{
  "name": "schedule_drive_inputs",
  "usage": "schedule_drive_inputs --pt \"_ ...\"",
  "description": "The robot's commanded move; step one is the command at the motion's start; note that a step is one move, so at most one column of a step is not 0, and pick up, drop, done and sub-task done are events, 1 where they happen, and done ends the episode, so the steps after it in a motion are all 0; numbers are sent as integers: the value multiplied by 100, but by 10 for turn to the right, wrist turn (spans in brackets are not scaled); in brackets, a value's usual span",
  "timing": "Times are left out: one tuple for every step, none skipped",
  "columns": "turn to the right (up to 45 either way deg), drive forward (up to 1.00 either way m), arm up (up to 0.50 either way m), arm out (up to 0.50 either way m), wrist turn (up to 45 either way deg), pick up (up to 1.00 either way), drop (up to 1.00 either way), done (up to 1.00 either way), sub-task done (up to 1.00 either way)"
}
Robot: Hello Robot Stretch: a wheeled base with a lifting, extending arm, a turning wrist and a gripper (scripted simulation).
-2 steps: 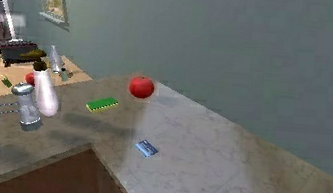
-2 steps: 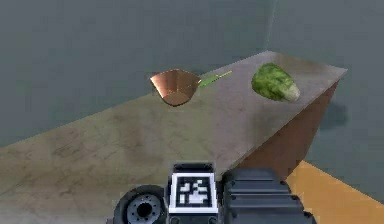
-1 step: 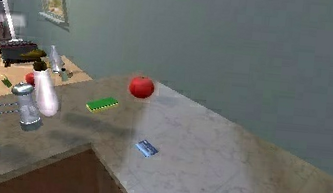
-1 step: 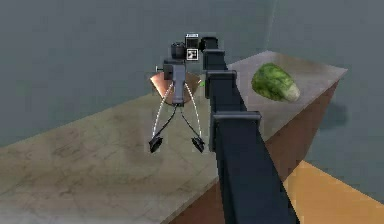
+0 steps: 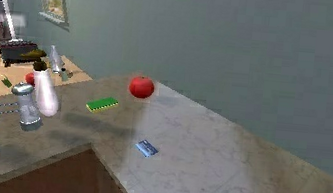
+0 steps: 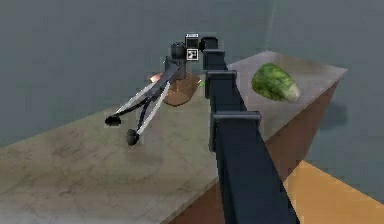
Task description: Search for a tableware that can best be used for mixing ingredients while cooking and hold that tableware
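Because the fingertips are well separated, you can tell that the jaws of the gripper (image 6: pixel 124 130) stand apart, and that is your first risk. Only bare countertop (image 6: pixel 70 160) lies behind its far end, so it holds nothing, and a lift from here would likely come up empty. The likeliest candidate for the mixing tableware is the brown rounded thing (image 6: pixel 181 93) on the counter behind the gripper's body, back from the fingertips. It is partly hidden, so you cannot be sure it is a bowl, nor whether the gripper touches it. If you turn the wrist or draw in carelessly, the gripper's body or the arm (image 6: pixel 235 140) could shove it along the counter or tip it toward the green vegetable (image 6: pixel 273 82) nearby. In the forward view, the red fruit (image 5: pixel 141 86), white bottle (image 5: pixel 46 92) and shaker (image 5: pixel 25 105) are no mixing vessels, and chasing them would waste the search.
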Motion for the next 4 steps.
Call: schedule_drive_inputs --pt "0 0 0 0 450 0 0 0 0" --pt "0 0 0 0 450 0 0 0 0" --pt "0 0 0 0 240 0 0 0 0" --pt "0 0 -4 0 0 0 0 0 0"
